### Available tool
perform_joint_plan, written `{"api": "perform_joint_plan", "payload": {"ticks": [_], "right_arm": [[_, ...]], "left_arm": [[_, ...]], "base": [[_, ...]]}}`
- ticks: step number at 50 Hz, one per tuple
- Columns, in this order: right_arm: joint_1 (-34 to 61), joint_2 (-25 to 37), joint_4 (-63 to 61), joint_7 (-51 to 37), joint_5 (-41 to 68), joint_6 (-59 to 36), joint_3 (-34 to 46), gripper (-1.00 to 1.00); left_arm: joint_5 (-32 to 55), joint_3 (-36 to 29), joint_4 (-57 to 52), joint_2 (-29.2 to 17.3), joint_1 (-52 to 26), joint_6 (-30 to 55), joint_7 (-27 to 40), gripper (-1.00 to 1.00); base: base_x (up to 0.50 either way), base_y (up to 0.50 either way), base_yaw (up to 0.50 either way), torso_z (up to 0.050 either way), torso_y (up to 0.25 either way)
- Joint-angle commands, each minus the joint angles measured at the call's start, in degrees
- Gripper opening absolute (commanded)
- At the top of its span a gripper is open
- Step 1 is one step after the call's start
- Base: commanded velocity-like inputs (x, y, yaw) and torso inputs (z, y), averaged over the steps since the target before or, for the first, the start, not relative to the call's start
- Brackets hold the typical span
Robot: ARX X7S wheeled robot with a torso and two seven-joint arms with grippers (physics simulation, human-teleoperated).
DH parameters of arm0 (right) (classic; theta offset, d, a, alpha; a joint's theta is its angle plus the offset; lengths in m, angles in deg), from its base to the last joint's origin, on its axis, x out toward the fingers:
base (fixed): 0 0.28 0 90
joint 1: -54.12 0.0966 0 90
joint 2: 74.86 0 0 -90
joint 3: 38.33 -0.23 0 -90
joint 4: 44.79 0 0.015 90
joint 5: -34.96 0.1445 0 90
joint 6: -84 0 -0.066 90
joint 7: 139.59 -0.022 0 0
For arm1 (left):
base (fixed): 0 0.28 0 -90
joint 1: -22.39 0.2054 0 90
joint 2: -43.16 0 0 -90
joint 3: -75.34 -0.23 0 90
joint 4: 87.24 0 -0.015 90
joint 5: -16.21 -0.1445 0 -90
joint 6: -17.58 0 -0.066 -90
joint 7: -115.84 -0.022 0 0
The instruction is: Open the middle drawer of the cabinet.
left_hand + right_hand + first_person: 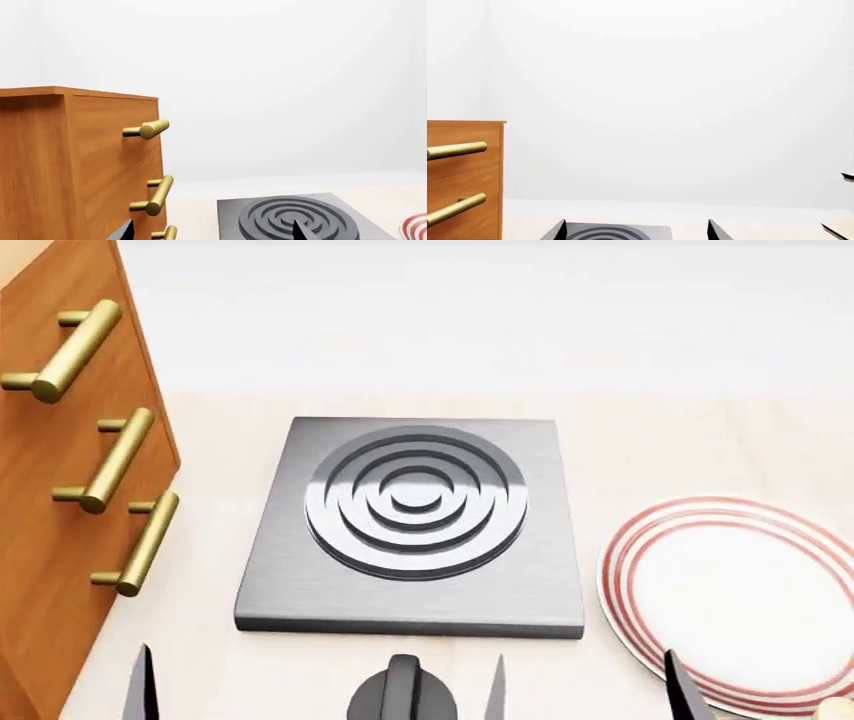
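Note:
The orange-brown cabinet (pixel 54 570) stands at the left and shows three brass bar handles. The middle drawer (pixel 34 445) is shut flush, with its handle (pixel 114 460) between the other two. In the left wrist view the cabinet (pixel 40 165) fills the left side, and the middle handle (pixel 159 195) is just above my left gripper (pixel 211 231). That gripper is open and empty, with one finger in front of the cabinet and the other over the hot plate. My right gripper (pixel 637 230) is open and empty, short of the hot plate and well away from the cabinet (pixel 464 175).
A grey hot plate (pixel 414 525) with ring grooves lies mid-table, with its black knob (pixel 400 690) at the near side. A red-striped white plate (pixel 734 600) sits to its right. Thin finger tips (pixel 138 680) poke up along the head view's near edge.

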Motion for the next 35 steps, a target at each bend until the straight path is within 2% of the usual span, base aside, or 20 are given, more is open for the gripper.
{"api": "perform_joint_plan", "payload": {"ticks": [1,11,13,15,17,18,22,24,26,28,30,33,35], "right_arm": [[-0.03,0.44,0.14,-0.53,-0.38,0.32,0.56,1.00],[-0.02,0.77,0.12,-1.06,-0.22,0.25,0.65,1.00],[0.06,0.75,0.31,-1.14,-0.23,0.27,0.79,1.00],[0.00,0.63,0.64,-1.13,0.45,0.66,0.65,1.00],[0.08,0.66,0.54,-1.10,2.09,0.26,0.04,1.00],[0.18,0.53,0.72,-1.43,2.16,0.25,-0.27,1.00],[0.37,0.74,0.86,-1.05,3.84,0.23,-0.54,1.00],[0.32,0.88,0.88,-0.87,4.32,0.39,-0.56,1.00],[0.07,1.18,0.48,-0.41,5.14,0.50,-0.40,1.00],[0.04,1.28,0.44,-0.40,5.40,0.44,-0.37,1.00],[0.11,1.41,0.25,-0.42,6.02,0.01,-0.41,1.00],[0.26,1.48,0.29,-0.42,6.55,-0.18,-0.36,1.00],[0.35,1.53,0.30,-0.45,6.69,-0.31,-0.22,1.00]], "left_arm": [[-0.09,-0.58,0.07,-0.49,0.10,-0.35,0.61,1.00],[0.71,-0.73,0.04,-0.49,-0.66,0.87,1.15,1.00],[0.44,-1.24,-3.41,-0.57,-4.55,8.41,1.82,1.00],[-6.03,-5.12,-8.84,-2.58,-14.57,24.40,2.38,1.00],[-6.72,-6.57,-9.80,-2.59,-20.77,32.20,0.82,1.00],[-7.98,-9.16,-8.53,-3.17,-27.65,39.43,-0.78,1.00],[-9.15,-13.12,-3.70,-3.72,-39.49,46.75,-3.68,1.00],[-9.87,-14.91,-0.52,-4.22,-43.01,47.36,-4.33,1.00],[-11.17,-17.85,7.84,-4.83,-48.54,46.08,-5.16,1.00],[-11.78,-19.17,10.31,-5.06,-49.97,45.82,-5.28,1.00],[-14.37,-24.16,20.17,-5.51,-55.07,43.21,-5.41,1.00],[-14.79,-25.69,26.36,-4.63,-57.68,40.12,-5.31,1.00],[-17.67,-29.72,29.90,-4.66,-60.34,39.89,-4.93,1.00]], "base": [[0.00,0.00,0.00,0.000,0.000],[0.00,0.00,0.00,0.000,0.000],[0.00,0.00,0.00,0.000,0.000],[0.00,0.00,0.00,0.000,0.000],[0.00,0.00,0.00,0.000,0.000],[0.00,0.00,0.00,0.000,0.000],[0.00,0.00,0.00,0.000,0.000],[0.00,0.00,0.00,0.000,0.000],[0.00,0.00,0.00,0.000,0.000],[0.00,0.00,0.00,0.000,0.000],[0.00,0.00,0.00,0.000,0.000],[0.00,0.00,0.00,0.000,0.000],[0.00,0.00,0.00,0.000,0.000]]}}
